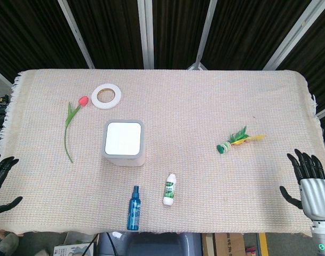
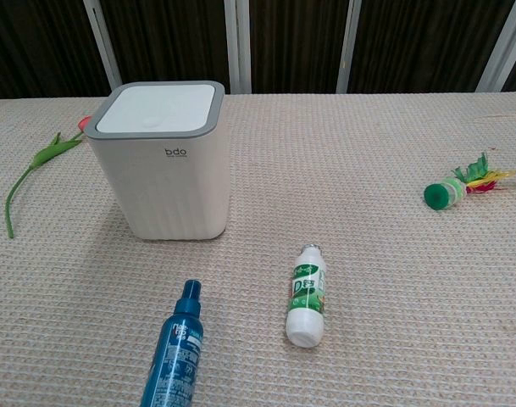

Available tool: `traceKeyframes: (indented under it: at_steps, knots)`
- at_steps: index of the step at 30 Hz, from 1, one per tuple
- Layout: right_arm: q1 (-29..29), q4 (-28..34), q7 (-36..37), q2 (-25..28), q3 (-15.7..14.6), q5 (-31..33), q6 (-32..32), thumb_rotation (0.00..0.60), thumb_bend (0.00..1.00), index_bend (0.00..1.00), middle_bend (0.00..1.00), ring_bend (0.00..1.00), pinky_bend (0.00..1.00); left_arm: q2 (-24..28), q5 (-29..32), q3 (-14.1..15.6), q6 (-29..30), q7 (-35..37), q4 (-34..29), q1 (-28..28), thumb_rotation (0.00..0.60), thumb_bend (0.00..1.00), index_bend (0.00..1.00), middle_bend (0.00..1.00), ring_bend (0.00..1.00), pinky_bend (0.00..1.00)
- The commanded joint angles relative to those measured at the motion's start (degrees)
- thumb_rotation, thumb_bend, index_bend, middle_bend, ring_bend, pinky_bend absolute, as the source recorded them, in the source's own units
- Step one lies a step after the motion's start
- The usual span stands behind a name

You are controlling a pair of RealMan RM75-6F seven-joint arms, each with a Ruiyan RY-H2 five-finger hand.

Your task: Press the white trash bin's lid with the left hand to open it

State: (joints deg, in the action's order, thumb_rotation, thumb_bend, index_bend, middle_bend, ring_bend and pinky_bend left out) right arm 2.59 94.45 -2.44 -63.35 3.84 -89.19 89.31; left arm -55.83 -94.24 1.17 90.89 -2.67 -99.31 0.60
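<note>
Dark slatted panels back a table under a woven cloth point(image 1: 205, 106). We find the white bin point(image 1: 124, 143) left of centre, upright, its lid point(image 2: 158, 108) flat and closed. Near it lie a blue spray bottle point(image 1: 134, 208) and a white bottle point(image 1: 170, 190); a tape roll point(image 1: 106, 96) and tulip point(image 1: 72, 111) sit far left, a feathered toy point(image 1: 239, 140) right. Our left hand point(image 1: 2, 178) rests at the near-left edge, fingers spread, holding nothing, well apart from the bin. The right hand point(image 1: 309, 181) sits likewise at the near-right edge. We judge nothing done yet: reach and press remain.
</note>
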Motion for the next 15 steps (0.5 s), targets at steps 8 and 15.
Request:
traceKeyframes:
  at_steps: [8,15]
  knots:
    - [0.0,-0.05,0.28,-0.01,-0.04,-0.24,0.09,0.6,0.27,0.1,0.02,0.01,0.0,0.3,-0.01,0.05,0.63,0.13,-0.31,-0.39,0.6,0.21,0.14,0.1,0.01,0.04]
    - [0.05,-0.27,0.25,-0.06,0.01,0.15,-0.21,0.6,0.27,0.1,0.02,0.01,0.0,0.18,0.58,0.04,-0.42,-0.37,-0.66,-0.06,0.6,0.21,0.14,0.1,0.01,0.04]
